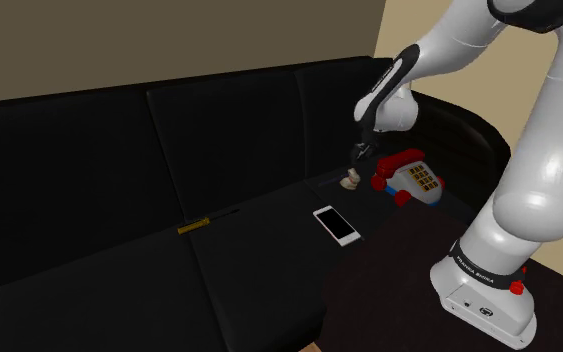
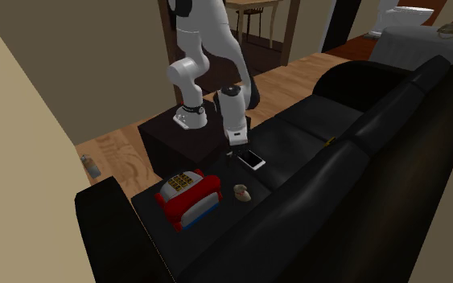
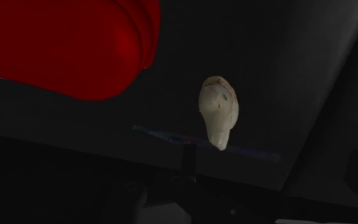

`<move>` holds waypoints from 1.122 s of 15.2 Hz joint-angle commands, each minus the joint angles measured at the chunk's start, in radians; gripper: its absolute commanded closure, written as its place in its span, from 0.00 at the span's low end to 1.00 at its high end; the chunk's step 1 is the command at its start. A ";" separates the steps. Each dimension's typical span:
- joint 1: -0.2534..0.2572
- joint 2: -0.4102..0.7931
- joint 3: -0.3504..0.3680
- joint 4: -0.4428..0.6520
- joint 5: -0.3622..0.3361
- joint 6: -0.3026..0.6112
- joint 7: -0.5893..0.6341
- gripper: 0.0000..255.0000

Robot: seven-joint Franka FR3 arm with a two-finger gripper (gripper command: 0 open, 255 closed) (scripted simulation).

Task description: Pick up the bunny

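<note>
**Hovering above the bunny on the black sofa**

Nearest in the shoulder view, at its lower right, the dark stand [image 1: 394, 305] is seen with the white arm's base set on it. Just beyond the stand, a white phone [image 1: 336, 225] is laid flat on the seat of the black sofa [image 1: 119, 260]. A little farther on the next seat cushion, the bunny [image 1: 349, 182] is found. It is small and beige, just to the left of a red and blue toy telephone [image 1: 410, 181] and apart from it. The tool [image 1: 358, 154] is held directly above the bunny without touching it. In the wrist view the tool [image 3: 187, 156] is seen pressed together on nothing, its tips met in one dark upright. Beyond them the bunny [image 3: 219, 112] is shown pale, with the toy's red body close by. Farther to the shoulder view's left, a small yellow strip [image 1: 194, 227] is lodged where the seat meets the backrest. In the second exterior view the bunny [image 2: 242, 191] is seen lying between the phone [image 2: 252, 160] and the toy telephone [image 2: 186, 197].
</note>
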 commanded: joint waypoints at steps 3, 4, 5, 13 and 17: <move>-0.118 0.175 0.130 0.116 0.214 0.065 -0.198 0.00; -0.152 0.217 0.164 0.147 0.248 0.079 -0.235 0.00; -0.176 0.245 0.186 0.169 0.266 0.088 -0.256 0.00; -0.268 0.352 0.295 0.211 0.348 0.167 -0.339 0.00; -0.267 0.353 0.294 0.213 0.346 0.165 -0.338 1.00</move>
